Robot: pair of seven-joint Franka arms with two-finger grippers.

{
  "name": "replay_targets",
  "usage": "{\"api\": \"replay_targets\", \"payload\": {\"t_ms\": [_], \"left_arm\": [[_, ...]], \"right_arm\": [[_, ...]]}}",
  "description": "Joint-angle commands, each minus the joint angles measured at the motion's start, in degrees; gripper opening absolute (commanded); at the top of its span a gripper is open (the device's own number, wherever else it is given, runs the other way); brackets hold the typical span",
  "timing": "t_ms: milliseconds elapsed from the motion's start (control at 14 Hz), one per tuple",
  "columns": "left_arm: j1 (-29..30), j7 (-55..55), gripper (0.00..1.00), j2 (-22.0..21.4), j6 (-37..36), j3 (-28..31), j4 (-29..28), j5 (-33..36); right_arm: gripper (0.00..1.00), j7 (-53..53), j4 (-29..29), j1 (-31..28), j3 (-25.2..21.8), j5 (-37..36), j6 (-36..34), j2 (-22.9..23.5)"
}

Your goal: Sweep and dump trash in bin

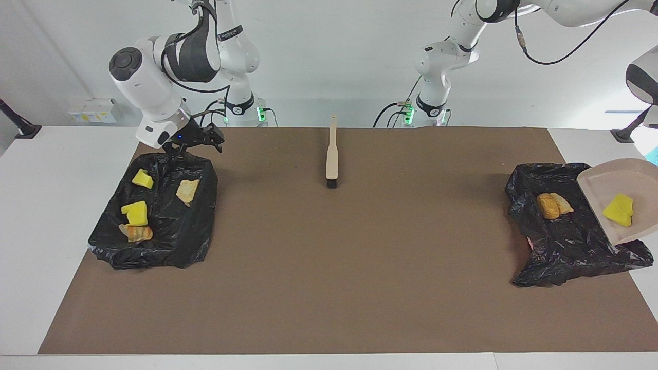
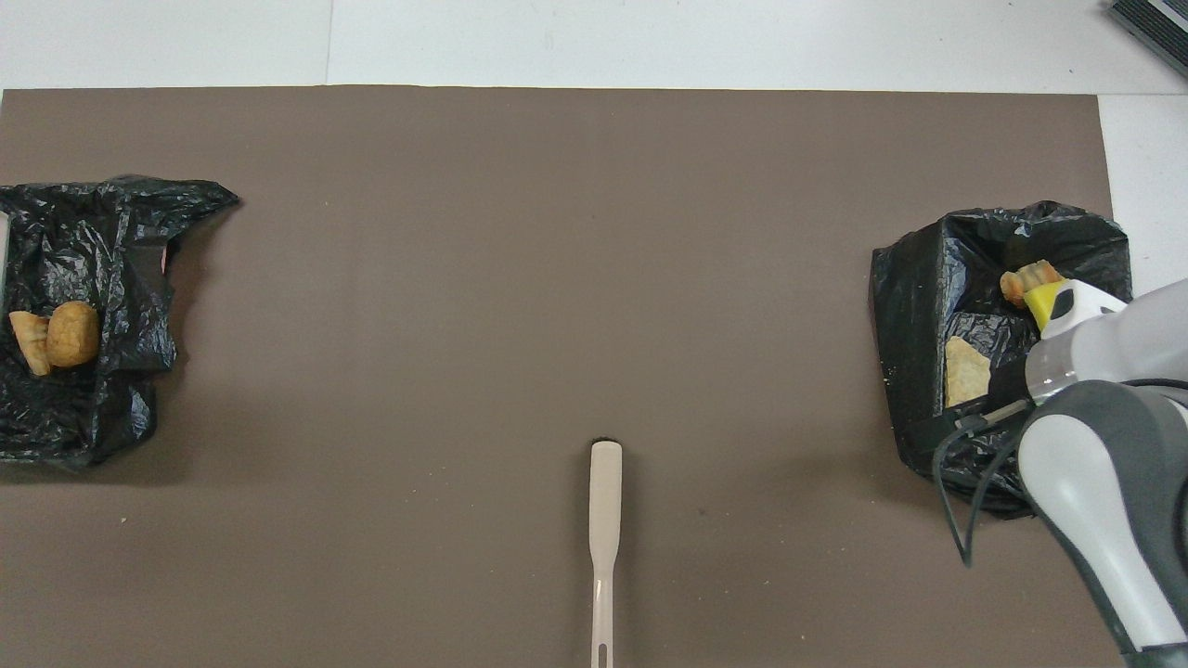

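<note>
Right jaws: apart and empty, hanging over the robot-side edge of the crumpled black plastic bag bin (image 1: 169, 241) at the right arm's end of the bench (image 1: 51, 205). Below them, in that bin, apart from the fingertips: two small yellow sponge chunks (image 1: 142, 178), one pale tan bread-like lump (image 1: 187, 190) and one golden-brown striped bread-like lump (image 1: 136, 233). Nearest to the jaws, the yellow chunk and the tan lump at the bin's robot-side end; farthest from the robots, the striped lump.

Left jaws: outside both views, partly open; cannot tell what they clamp.

At the left arm's end, a second crumpled black plastic bag bin (image 1: 565, 246) with two golden-brown bread-like lumps (image 1: 552, 204) lying in it, touching each other. Over that bin's outer edge, a beige plastic dustpan (image 1: 635, 177), tilted steeply with its mouth down toward the bag, running off the picture's edge. On the pan's sloping floor, one yellow sponge chunk with a notched edge (image 1: 618, 209), not yet in the bin.

Midway between the arms, flat on the brown mat (image 1: 360, 267) near its robot-side edge, a beige hand brush with black bristles (image 1: 332, 154), handle toward the robots, well apart from both bins and from the right jaws.
</note>
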Motion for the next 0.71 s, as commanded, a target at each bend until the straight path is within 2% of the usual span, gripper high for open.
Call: {"api": "replay_targets", "payload": {"t_ms": [0,285,641], "left_arm": [[-2.0,-0.9,0.0,-2.0,0.6,0.7,-0.9,4.3],[-4.3,-0.9,0.0,-3.4,-0.1,0.6,-0.9,7.8],[-5.8,-6.7,0.0,-5.1,-1.0,0.2,-1.5,13.5]], "right_arm": [[1.0,9.4,-1.7,4.5,0.7,-1.8,-1.4,-3.6],[1.0,11.6,3.3,5.5,0.4,-2.9,-2.2,-3.4],[1.0,11.4,13.0,5.2,0.6,-10.9,-5.1,-1.4]]}}
